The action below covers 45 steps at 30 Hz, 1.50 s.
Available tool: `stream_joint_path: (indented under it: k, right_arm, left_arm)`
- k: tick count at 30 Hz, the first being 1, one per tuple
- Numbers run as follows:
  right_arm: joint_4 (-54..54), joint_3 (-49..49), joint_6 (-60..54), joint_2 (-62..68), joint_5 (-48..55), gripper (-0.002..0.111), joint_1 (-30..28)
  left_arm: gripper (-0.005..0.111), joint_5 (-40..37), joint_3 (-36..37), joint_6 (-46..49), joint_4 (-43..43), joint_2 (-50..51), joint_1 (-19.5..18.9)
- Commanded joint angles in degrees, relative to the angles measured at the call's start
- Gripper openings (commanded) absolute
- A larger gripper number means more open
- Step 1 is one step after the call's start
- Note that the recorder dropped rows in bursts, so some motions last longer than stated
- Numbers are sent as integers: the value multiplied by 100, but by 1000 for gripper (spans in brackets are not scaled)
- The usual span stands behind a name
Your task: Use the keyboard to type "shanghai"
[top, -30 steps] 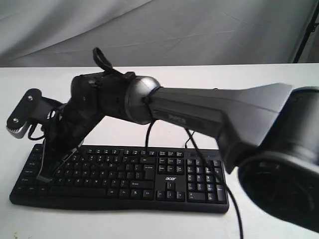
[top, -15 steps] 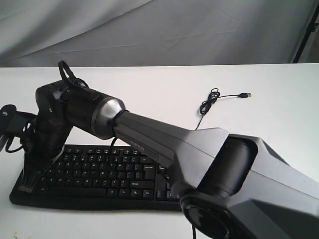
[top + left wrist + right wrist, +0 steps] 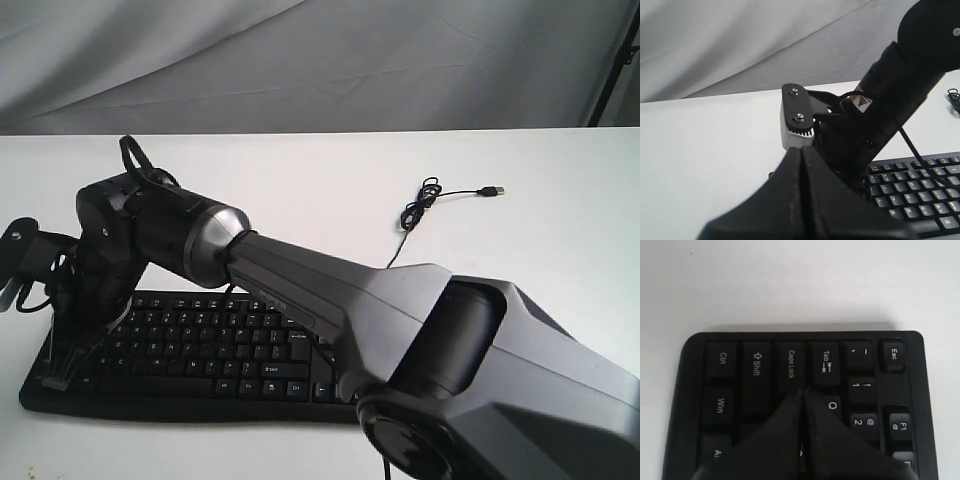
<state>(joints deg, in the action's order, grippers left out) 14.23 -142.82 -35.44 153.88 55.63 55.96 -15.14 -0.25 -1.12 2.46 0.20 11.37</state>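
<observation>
The black keyboard [image 3: 230, 350] lies at the near left of the white table. My right arm reaches across it from the lower right. My right gripper [image 3: 55, 380] is shut and empty, its tip down at the keyboard's left end. In the right wrist view the closed tips [image 3: 803, 391] sit where Caps Lock, Tab and Q meet on the keyboard [image 3: 755, 365]. Whether a key is pressed I cannot tell. My left gripper [image 3: 801, 148] is shut and empty, held above the table, facing the right arm's wrist camera [image 3: 797, 117]. It is out of the exterior view. The arm hides the keyboard's right part.
The thin black USB cable [image 3: 425, 205] coils on the table behind the arm, its plug [image 3: 490, 190] lying to the right. The right arm's big grey link [image 3: 400, 310] covers the lower right. A grey cloth backdrop [image 3: 320, 60] hangs behind the table.
The right arm has swung left, carrying its shut tip from further in to the keyboard's far left end. Over the last half second it hardly moved.
</observation>
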Motion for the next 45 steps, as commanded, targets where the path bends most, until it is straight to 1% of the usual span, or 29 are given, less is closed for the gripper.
stream_joint_path:
  k: [1, 35, 45]
  right_arm:
    - [-65, -31, 3, 15, -112, 0, 7]
    - [25, -65, 18, 134, 11, 0, 7]
    - [-671, -58, 122, -444, 553, 0, 7]
  left_arm:
    - [0, 27, 25, -16, 4, -20, 23]
    - [0, 27, 25, -16, 4, -20, 23]
    - [0, 27, 25, -16, 4, -20, 23]
